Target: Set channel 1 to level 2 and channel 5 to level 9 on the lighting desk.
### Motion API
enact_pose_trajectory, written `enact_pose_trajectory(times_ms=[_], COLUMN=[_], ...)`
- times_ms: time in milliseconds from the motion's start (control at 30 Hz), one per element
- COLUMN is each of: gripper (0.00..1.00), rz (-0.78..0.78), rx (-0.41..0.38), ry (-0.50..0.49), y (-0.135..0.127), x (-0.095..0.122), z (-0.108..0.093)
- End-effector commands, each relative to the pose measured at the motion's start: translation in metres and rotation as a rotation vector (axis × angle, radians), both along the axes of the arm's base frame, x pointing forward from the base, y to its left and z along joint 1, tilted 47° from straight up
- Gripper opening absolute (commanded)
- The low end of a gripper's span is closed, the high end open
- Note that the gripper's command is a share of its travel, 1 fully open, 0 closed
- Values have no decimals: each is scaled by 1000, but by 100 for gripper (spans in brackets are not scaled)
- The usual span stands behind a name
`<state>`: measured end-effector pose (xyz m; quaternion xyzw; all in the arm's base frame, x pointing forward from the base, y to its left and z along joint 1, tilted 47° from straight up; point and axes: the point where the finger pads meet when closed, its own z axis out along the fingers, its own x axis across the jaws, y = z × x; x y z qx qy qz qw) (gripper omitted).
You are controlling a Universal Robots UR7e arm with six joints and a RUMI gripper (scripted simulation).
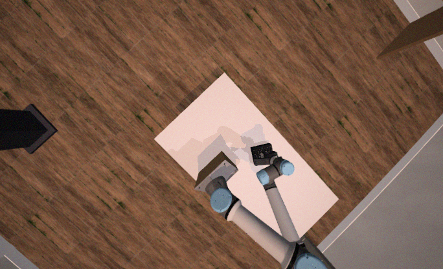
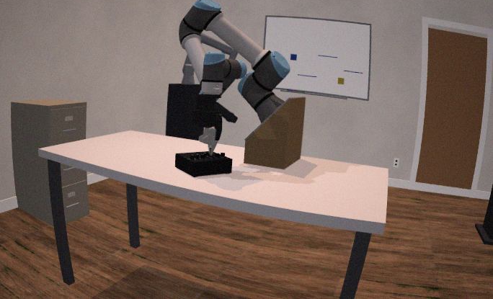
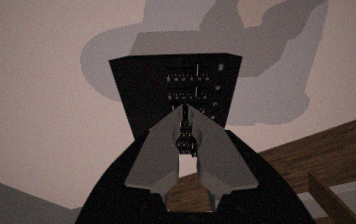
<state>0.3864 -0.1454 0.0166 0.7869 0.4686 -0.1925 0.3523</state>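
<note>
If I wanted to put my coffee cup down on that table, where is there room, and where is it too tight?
Room: the wide stretch of table left of the black lighting desk, and the right end past the brown box. Crowded: the narrow strip between desk and box, where the arm's shut gripper points down at the desk.

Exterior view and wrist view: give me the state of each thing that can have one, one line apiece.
Two-jaw grey pincer: shut, holding nothing, tips pointed down over the desk's faders.
Black box-shaped lighting desk: flat on the table; fader levels too small to read.
Brown door: closed.
Grey filing cabinet: drawers shut.
White table: standing, carrying the desk and a brown wedge-shaped box.
</note>
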Motion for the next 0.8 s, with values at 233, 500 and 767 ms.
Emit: enact_pose_trajectory(times_ms=[233, 500, 767], gripper=[0, 0, 0], rz=[2, 2, 2], rx=[-1, -1, -1], ry=[-2, -2, -2], y=[9, 26, 30], x=[2, 1, 1], z=[8, 23, 27])
